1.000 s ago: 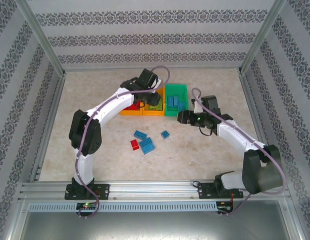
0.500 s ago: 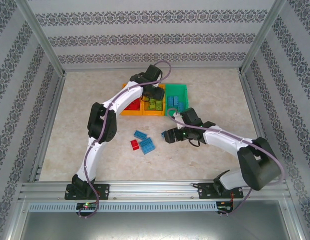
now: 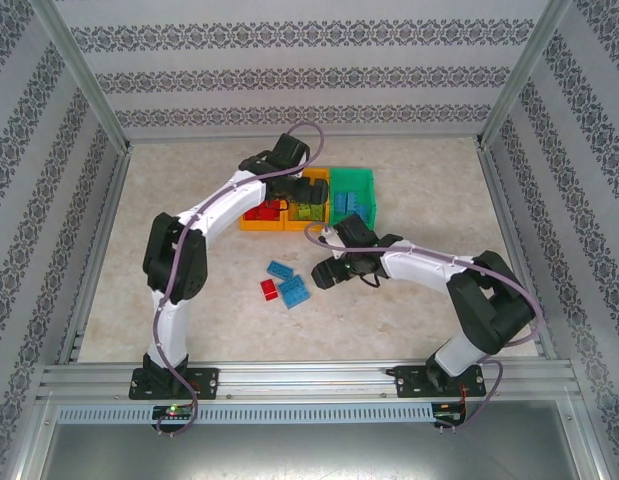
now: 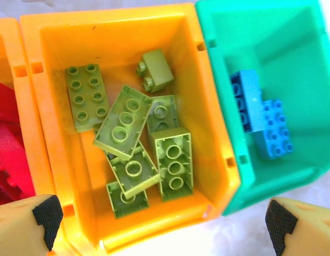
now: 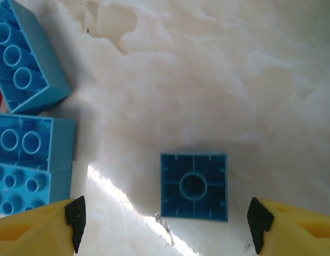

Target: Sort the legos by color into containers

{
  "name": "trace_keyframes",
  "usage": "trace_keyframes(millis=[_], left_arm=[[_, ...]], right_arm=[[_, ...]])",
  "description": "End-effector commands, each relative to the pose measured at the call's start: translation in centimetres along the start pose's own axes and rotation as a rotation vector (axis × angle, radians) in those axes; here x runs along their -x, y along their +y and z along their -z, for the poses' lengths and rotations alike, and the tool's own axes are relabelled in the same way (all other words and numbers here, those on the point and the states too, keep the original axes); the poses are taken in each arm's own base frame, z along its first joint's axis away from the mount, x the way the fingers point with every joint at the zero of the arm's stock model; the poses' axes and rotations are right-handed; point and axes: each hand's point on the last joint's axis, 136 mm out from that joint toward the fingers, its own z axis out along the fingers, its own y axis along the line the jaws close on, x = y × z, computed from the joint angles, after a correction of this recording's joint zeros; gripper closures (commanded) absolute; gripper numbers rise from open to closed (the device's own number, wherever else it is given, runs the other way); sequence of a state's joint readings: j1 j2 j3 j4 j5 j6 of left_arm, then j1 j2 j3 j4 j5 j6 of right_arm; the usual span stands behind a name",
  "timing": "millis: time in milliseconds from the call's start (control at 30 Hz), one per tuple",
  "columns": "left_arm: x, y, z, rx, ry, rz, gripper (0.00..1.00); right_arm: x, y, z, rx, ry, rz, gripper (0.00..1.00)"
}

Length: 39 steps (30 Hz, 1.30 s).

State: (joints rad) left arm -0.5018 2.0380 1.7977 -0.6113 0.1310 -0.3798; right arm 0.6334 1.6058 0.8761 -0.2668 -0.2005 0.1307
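Right wrist: spread right pincer (image 5: 166, 220) straddles an upturned blue lego (image 5: 194, 185).

Glossy plastic bins (image 4: 218, 133), legos (image 5: 194, 185); marbled tabletop (image 5: 207, 80).

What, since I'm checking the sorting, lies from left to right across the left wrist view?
Red bricks in the left orange bin, lime bricks in the middle orange bin, blue bricks in the green bin.
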Motion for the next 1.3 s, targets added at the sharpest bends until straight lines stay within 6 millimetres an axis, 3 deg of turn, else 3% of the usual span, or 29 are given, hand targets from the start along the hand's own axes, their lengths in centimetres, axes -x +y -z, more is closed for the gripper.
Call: trace_keyframes(millis=[0, 100, 367, 467, 600, 700, 900, 1033, 1267], left_arm=[[0.6, -0.2, 1.5, -0.042, -0.048, 0.062, 0.0], [-0.1, 0.7, 2.2, -0.022, -0.058, 0.096, 0.0], [-0.1, 4.4, 4.8, -0.004, -0.108, 0.22, 0.0], [-0.8, 5.4, 5.2, -0.006, -0.11, 0.253, 0.0], [-2.0, 5.5, 5.9, -0.022, -0.117, 0.225, 0.0], [-3.1, 5.4, 6.1, -0.037, -0.105, 0.196, 0.0], [-5.1, 5.5, 6.5, -0.056, -0.086, 0.186, 0.0], [-6.6, 5.5, 6.3, -0.06, -0.049, 0.179, 0.0], [-9.5, 5.9, 5.7, -0.036, 0.015, 0.175, 0.0]], right_arm=[[0.0, -0.7, -0.8, -0.059, 0.056, 0.034, 0.22], [-0.5, -0.8, -1.6, -0.071, 0.105, 0.047, 0.29], [-0.4, -1.4, -1.8, -0.13, 0.125, 0.047, 0.59], [0.9, -1.4, -0.8, -0.144, 0.075, 0.04, 0.66], [4.5, -2.0, 1.9, -0.125, -0.069, -0.044, 0.73], [7.8, -3.5, 4.5, -0.072, -0.199, -0.181, 0.73], [12.3, -9.3, 7.8, -0.092, -0.334, -0.439, 0.72], [13.4, -12.3, 6.5, -0.155, -0.261, -0.512, 0.69], [15.3, -14.7, 4.0, -0.168, -0.242, -0.593, 0.61]])
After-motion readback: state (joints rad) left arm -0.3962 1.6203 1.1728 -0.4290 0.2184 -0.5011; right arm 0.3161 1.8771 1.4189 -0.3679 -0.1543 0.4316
